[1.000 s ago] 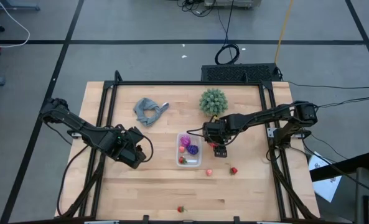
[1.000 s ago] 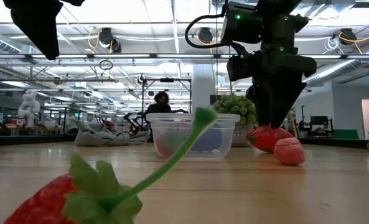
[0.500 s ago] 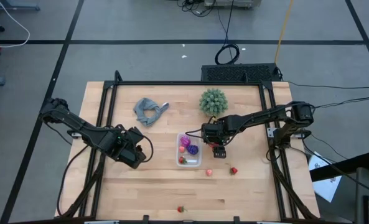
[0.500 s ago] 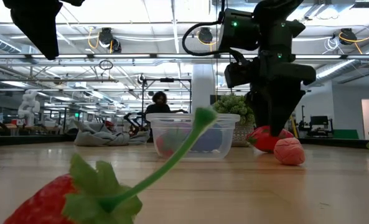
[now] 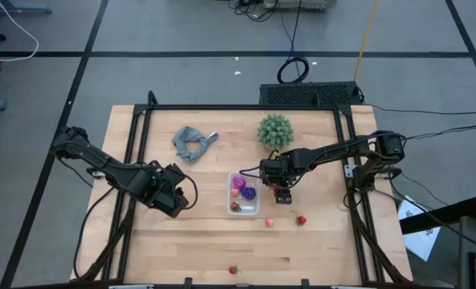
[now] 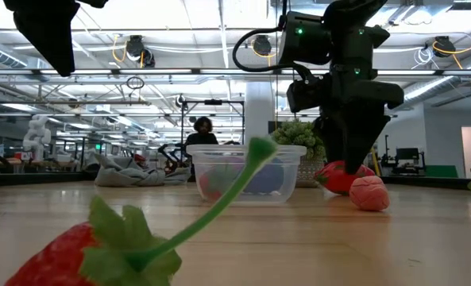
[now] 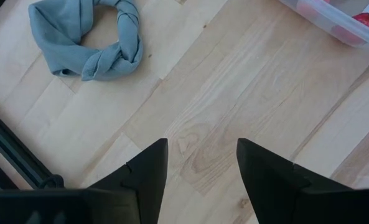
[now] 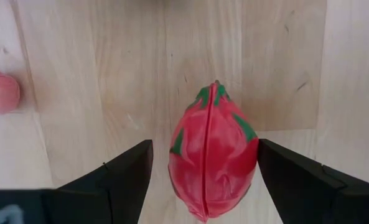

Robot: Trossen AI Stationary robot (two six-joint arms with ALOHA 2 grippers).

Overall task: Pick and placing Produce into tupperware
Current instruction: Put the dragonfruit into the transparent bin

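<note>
The clear tupperware [image 5: 244, 194] stands mid-table holding a magenta, a dark purple and a red piece of produce. My right gripper [image 5: 282, 195] is just to its right, pointing down, open. Its fingers stand on either side of a red toy fruit with green scales [image 8: 212, 152], which lies on the wood. In the low view that gripper [image 6: 350, 155] comes down over the red fruit [image 6: 340, 178]. A pink piece [image 5: 270, 222], a small red piece [image 5: 301, 219] and a strawberry [image 5: 233, 270] lie loose. My left gripper [image 5: 177, 202] waits open, left of the tupperware.
A spiky green plant [image 5: 274, 130] stands behind the right gripper. A knotted grey cloth [image 5: 193, 143] lies far left of the tupperware. The strawberry [image 6: 84, 246] lies near the table's front edge. Bare wood shows under the left gripper [image 7: 203, 146].
My right gripper has come down a little over the red fruit, its fingers staying open, and has then held still. Nothing else has moved.
</note>
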